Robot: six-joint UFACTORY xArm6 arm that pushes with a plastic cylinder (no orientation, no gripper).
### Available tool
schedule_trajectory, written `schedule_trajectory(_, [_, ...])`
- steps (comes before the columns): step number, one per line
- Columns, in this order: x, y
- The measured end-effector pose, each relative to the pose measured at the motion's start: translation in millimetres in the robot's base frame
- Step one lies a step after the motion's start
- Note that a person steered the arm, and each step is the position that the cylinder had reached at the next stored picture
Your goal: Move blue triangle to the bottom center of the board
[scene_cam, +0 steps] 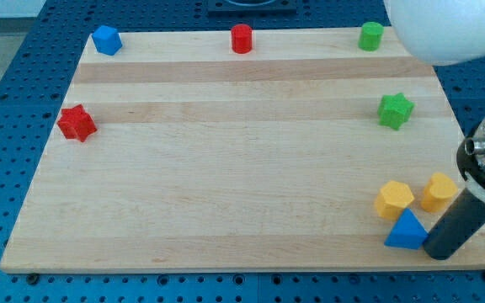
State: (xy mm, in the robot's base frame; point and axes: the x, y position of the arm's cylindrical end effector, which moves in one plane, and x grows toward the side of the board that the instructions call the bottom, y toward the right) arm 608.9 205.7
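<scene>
My tip [439, 251], bare rod w/ no jaws to open/close, touches blue triangle [407, 231] at its 4 o'clock; light, rigid, prob slides easy. Push its right face.

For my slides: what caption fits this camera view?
My tip touches the blue triangle from the view's right, below two yellow blocks.

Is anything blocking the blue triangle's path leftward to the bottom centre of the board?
Nothing visible does. My tip sits against the right side of the blue triangle block, and the wooden board along the bottom edge to its left is bare. The yellow hexagonal block lies just above it, off that path.
</scene>
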Motion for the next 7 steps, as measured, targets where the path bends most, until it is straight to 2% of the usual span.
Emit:
schedule_trajectory(1, [-24, -1])
schedule_trajectory(2, [-30, -31])
schedule_trajectory(3, [-18, -60])
schedule_trajectory(5, [-3, -36])
schedule_trajectory(7, [9, -68])
